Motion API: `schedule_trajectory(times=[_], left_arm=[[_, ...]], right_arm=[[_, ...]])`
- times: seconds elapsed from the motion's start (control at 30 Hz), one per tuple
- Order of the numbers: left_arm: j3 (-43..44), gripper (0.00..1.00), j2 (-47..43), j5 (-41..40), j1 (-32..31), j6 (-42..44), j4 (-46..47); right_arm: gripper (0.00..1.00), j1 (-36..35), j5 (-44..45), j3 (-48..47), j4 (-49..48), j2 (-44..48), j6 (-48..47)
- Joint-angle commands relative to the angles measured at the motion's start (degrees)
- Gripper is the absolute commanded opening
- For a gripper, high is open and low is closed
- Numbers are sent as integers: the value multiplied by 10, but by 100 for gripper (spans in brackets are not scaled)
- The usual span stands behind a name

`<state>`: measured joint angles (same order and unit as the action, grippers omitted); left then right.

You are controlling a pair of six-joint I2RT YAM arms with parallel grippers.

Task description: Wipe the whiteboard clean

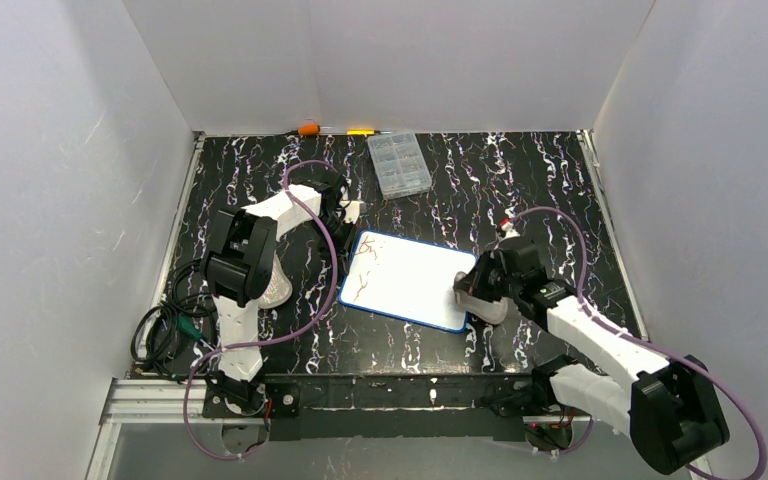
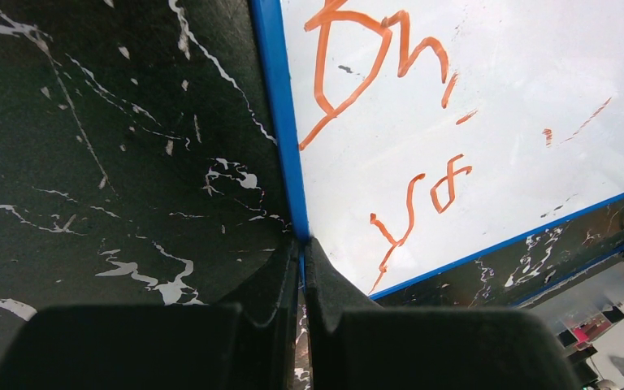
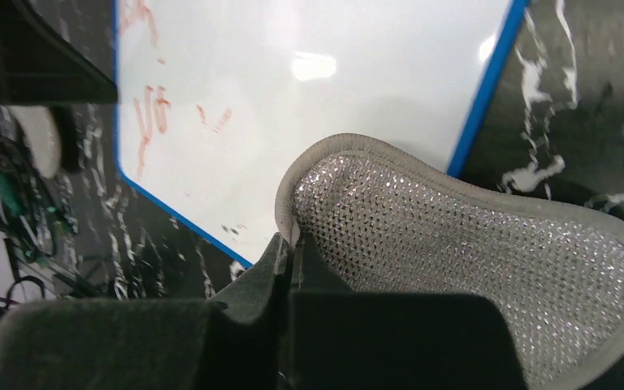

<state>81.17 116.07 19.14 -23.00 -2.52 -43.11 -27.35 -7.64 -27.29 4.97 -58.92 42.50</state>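
Observation:
The whiteboard (image 1: 406, 279) lies flat mid-table, white with a thin blue rim. Reddish-brown scribbles (image 1: 362, 270) sit on its left part; its right part is blank. In the left wrist view the scribbles (image 2: 374, 65) are orange and my left gripper (image 2: 301, 248) is shut on the board's blue rim (image 2: 280, 122) at the near left corner. My right gripper (image 3: 294, 242) is shut on the edge of a grey mesh cloth pad (image 3: 463, 244). The pad (image 1: 478, 300) rests over the board's right edge.
A clear plastic compartment box (image 1: 400, 164) stands at the back centre. An orange item (image 1: 308, 128) and a yellow one (image 1: 360, 131) lie along the back wall. Cables (image 1: 165, 330) coil at the near left. White walls enclose the black marbled table (image 1: 540, 190).

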Motion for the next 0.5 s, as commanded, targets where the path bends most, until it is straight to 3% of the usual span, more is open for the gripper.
schedule_trajectory(times=[0.0,0.13,0.27,0.47], left_arm=[[-18,0,24,-32,-6,20,-15],[-18,0,26,-26,-6,20,-14],[-16,0,33,-20,-6,18,-14],[-17,0,36,-12,-9,18,-14]], right_arm=[[1,6,-15,48,98,15,-29],[1,6,-32,68,24,-11,-4],[1,-1,-48,60,-61,-103,11],[1,-102,-13,-5,-192,-270,50]])
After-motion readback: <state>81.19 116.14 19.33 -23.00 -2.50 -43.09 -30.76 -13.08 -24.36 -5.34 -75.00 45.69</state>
